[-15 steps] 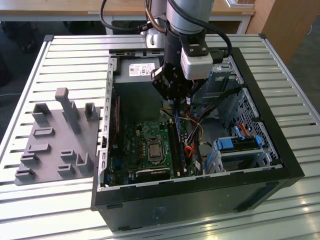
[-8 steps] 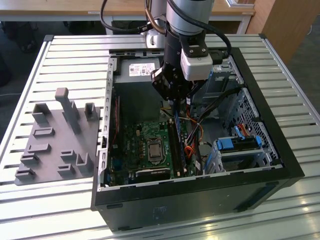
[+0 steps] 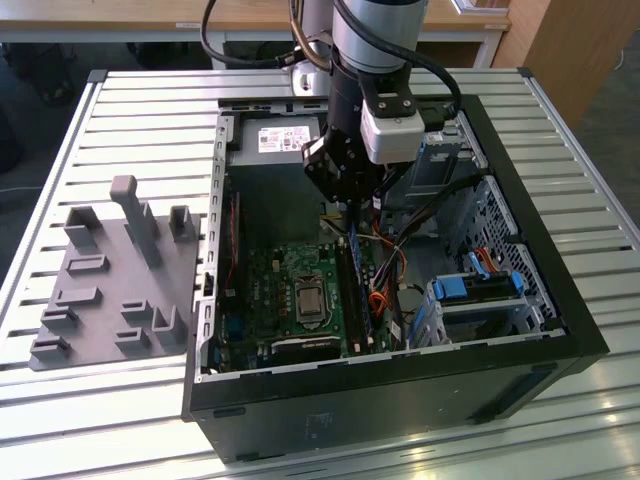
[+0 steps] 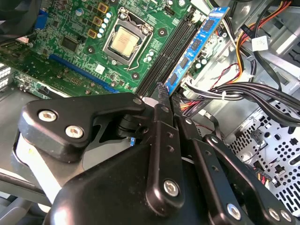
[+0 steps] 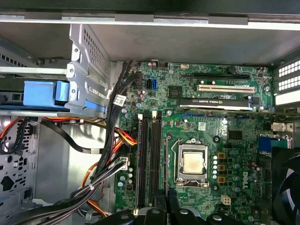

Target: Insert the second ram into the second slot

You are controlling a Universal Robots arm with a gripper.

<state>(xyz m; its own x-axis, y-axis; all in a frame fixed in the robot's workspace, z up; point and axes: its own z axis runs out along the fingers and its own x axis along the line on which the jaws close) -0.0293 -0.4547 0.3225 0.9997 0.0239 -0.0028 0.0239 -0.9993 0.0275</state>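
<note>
The second ram [image 4: 197, 44], a long blue stick, stands on edge along the memory slots [image 4: 164, 51] on the side toward the cable bundle. In the exterior view, the ram [image 3: 353, 250] is a thin blue strip just below the gripper [image 3: 345, 207]. In the second wrist view, my gripper [image 4: 168, 93] has its black fingers [image 4: 161, 122] drawn together, with the tips right at the ram's near end. Whether they touch it I cannot tell. In the first wrist view, the slots [image 5: 151, 159] run beside the processor socket [image 5: 191, 161].
The open computer case [image 3: 520, 300] sits on a slatted metal table. Its walls rise around the green motherboard [image 3: 290, 290]. Black, red and orange cables [image 4: 243, 89] crowd beside the slots. A blue drive caddy [image 3: 480, 285] stands at the exterior view's right, and a grey fixture plate [image 3: 110, 290] lies at its left.
</note>
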